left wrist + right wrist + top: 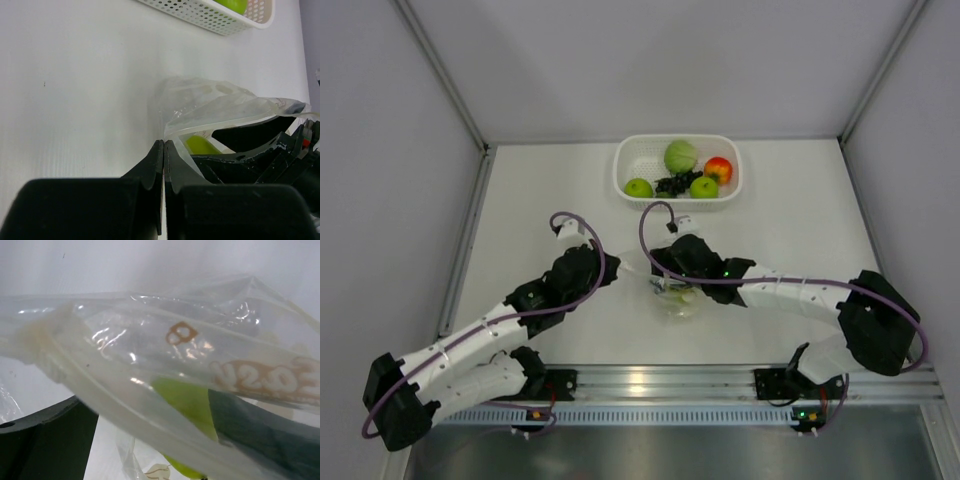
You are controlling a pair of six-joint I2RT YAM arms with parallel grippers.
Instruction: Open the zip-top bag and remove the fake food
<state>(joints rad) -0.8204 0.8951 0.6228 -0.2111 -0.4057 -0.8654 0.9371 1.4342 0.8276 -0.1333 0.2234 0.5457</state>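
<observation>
Clear dotted plastic is what your left pincer (164,150) has: tips pressed together on the lip of the zip-top bag (210,100), which looks meant to anchor one side so the mouth gapes. That left arm (470,345) lies low, stretched from the near-left corner across the counter (540,200), wrist angled in toward the middle. The bag rests on the counter between your two wrists, near the white perforated basket (625,165) behind it, where other fake fruits (681,157) already sit. One green fake fruit (202,145) is inside the bag, near its mouth. Your right pincer (150,435) is spread wide and pushed into that mouth, a finger either side of the green piece, film bunched over it, closed on nothing. The right arm (790,292) reaches in from the right, folded at the elbow, forearm low over the counter.
</observation>
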